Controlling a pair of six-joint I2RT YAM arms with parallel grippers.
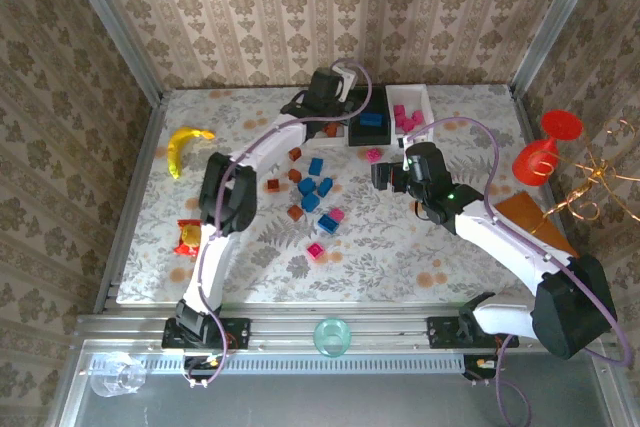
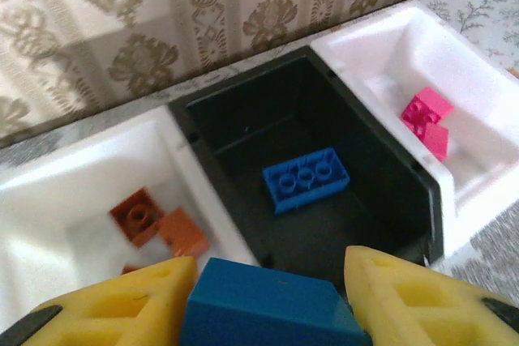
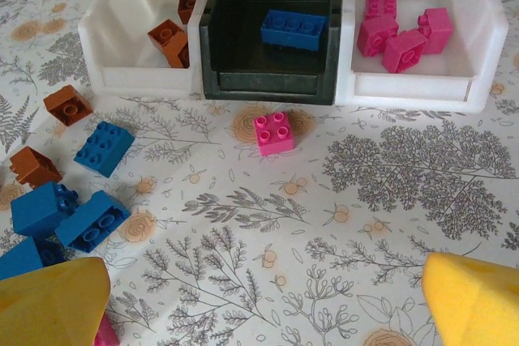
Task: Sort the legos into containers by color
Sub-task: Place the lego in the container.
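Note:
My left gripper (image 2: 272, 263) is shut on a blue lego (image 2: 272, 309) and hangs over the near wall between the left white container (image 2: 65, 200) and the black container (image 2: 389, 168). One blue lego (image 2: 306, 177) lies in the black container, brown legos (image 2: 154, 224) in the left white one, pink legos (image 2: 428, 119) in the right white one (image 2: 486, 111). My right gripper (image 3: 268, 305) stands open over the table, short of a loose pink lego (image 3: 274, 132). Loose blue legos (image 3: 104, 148) and brown legos (image 3: 67, 104) lie to its left.
A yellow banana (image 1: 185, 147) lies at the table's left, with a red-and-yellow item (image 1: 187, 237) nearer the front. A red goblet (image 1: 545, 147) stands off the right edge. A clear cup (image 1: 332, 335) sits on the front rail. Patterned walls close in the back and sides.

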